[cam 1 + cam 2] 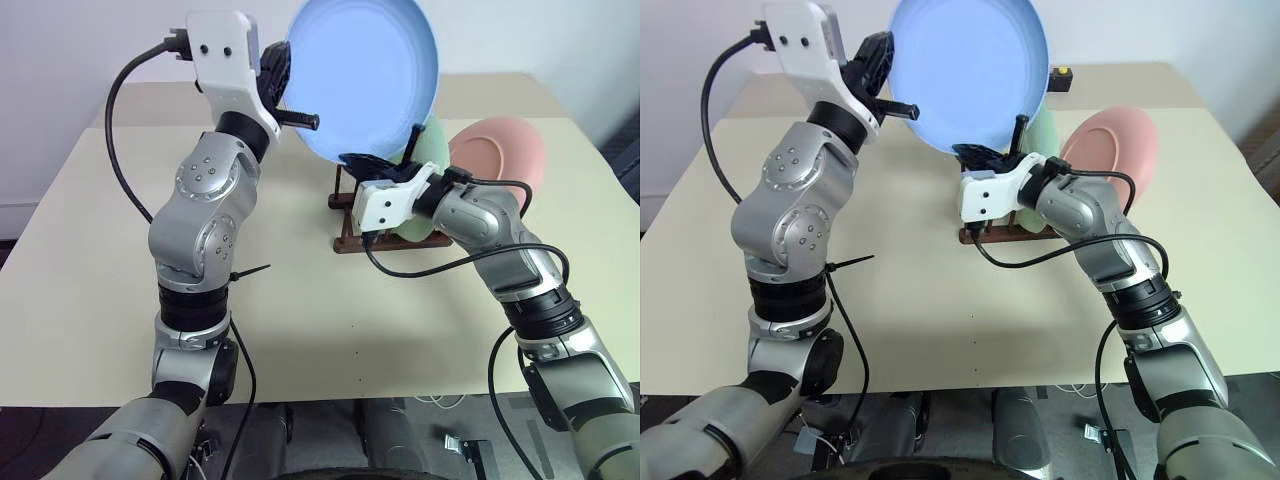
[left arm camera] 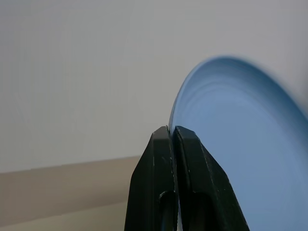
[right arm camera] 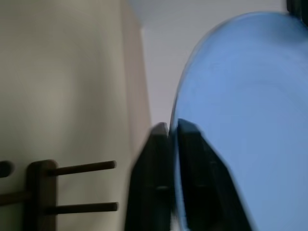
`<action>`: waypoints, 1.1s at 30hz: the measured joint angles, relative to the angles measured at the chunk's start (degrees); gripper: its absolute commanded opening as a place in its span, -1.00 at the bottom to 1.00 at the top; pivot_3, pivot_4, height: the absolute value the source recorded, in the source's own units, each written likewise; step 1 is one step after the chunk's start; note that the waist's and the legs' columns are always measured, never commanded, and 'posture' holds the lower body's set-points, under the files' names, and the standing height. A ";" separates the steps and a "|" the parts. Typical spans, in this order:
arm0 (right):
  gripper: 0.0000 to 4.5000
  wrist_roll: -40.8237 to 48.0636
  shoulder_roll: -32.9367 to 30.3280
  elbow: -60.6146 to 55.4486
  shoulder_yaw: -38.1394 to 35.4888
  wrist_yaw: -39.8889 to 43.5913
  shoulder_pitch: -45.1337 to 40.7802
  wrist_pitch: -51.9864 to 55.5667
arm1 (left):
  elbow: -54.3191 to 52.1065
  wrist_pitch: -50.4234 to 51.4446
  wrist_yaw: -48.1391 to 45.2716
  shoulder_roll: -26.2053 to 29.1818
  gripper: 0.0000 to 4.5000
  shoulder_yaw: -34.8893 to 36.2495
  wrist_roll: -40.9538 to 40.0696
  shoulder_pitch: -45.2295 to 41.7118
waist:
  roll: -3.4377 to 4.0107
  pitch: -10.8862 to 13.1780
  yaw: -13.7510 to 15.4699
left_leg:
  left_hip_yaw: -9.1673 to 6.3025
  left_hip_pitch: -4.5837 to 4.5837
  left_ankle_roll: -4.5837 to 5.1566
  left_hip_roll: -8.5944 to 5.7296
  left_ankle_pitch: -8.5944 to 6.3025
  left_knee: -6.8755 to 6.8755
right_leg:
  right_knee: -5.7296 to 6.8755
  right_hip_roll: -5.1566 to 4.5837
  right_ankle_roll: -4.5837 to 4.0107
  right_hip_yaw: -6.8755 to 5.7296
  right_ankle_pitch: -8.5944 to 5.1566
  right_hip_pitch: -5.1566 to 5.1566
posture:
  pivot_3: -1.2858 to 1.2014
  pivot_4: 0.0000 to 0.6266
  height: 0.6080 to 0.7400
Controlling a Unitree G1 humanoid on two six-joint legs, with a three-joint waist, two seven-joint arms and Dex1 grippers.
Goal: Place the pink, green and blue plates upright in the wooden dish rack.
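Blue plate (image 1: pixel 365 75): held up on edge above the table (image 1: pixel 90 250), over the left end of the wooden dish rack (image 1: pixel 345 225). It is pinched at its rim on the left side by the left gripper (image 1: pixel 285 70), fingers closed flat on the rim as seen in the left wrist view. The lower rim is gripped by the right gripper (image 1: pixel 372 165), its fingers likewise clamped together on the plate edge in the right wrist view, with rack pegs just beside them.

Green plate (image 1: pixel 432 150) and pink plate (image 1: pixel 500 155): already standing upright in the rack, to the right of the blue one.

Step in hand, as judged: last of three plates, apparently being passed between arms or steadied by both before insertion.

Next move, as judged: one gripper is to be let go, the plate kept vertical, its lower edge lowered between free pegs to the left of the green plate, without knocking the two seated plates.
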 measured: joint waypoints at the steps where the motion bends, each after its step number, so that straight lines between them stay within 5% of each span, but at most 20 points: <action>1: -0.98 -0.18 -0.03 0.03 0.09 0.02 -0.02 -0.04 | -0.03 0.00 -0.09 -0.17 -1.00 -0.03 -0.01 -0.02 | 0.00 0.00 0.04 | 0.00 0.00 0.00 0.00 0.00 0.00 | 0.00 0.00 0.00 0.00 0.00 0.01 | 0.03 -0.52 1.00; 4: -1.00 -0.67 -0.06 0.05 0.21 -0.20 -0.01 -0.36 | -0.07 -0.07 -0.31 -1.08 -0.57 0.89 -0.93 -0.02 | 0.00 0.00 0.06 | 0.00 0.00 0.00 0.00 0.00 0.01 | 0.00 0.00 0.00 0.00 0.00 0.01 | 0.03 -0.52 1.00; 11: -1.00 -2.77 -0.18 0.70 0.43 -1.20 0.01 -1.31 | -1.10 -4.28 -1.90 -4.38 0.99 8.46 -9.03 -0.02 | 0.00 0.00 -0.08 | 0.00 0.01 -0.02 0.00 0.01 0.00 | 0.00 0.01 0.00 0.00 0.00 0.00 | 0.03 -0.52 1.00; 20: -1.00 -3.85 -0.82 1.43 0.41 -2.58 0.04 -4.52 | 4.11 -12.19 -2.98 8.54 0.99 20.53 -10.23 2.06 | 0.00 0.00 -0.06 | 0.01 0.01 -0.02 0.00 0.02 0.01 | -0.01 0.01 0.00 0.00 0.00 0.01 | 0.03 -0.52 1.00; 24: -1.00 2.05 1.55 1.34 -0.56 -1.92 -0.12 -4.72 | 8.41 -13.58 -9.36 17.28 0.99 18.99 -6.61 11.18 | 0.01 0.00 -0.20 | 0.00 0.03 -0.02 0.01 0.01 -0.02 | 0.01 0.02 -0.01 0.01 0.00 0.01 | 0.03 -0.52 1.00; 33: -1.00 25.09 9.57 -8.38 -3.72 5.11 -1.43 6.99 | 8.54 -16.89 -23.63 21.02 0.99 8.31 -2.97 27.36 | 0.00 0.02 0.02 | -0.05 0.02 -0.01 0.02 0.01 -0.02 | 0.03 0.01 -0.03 0.00 0.01 0.02 | 0.03 -0.52 1.00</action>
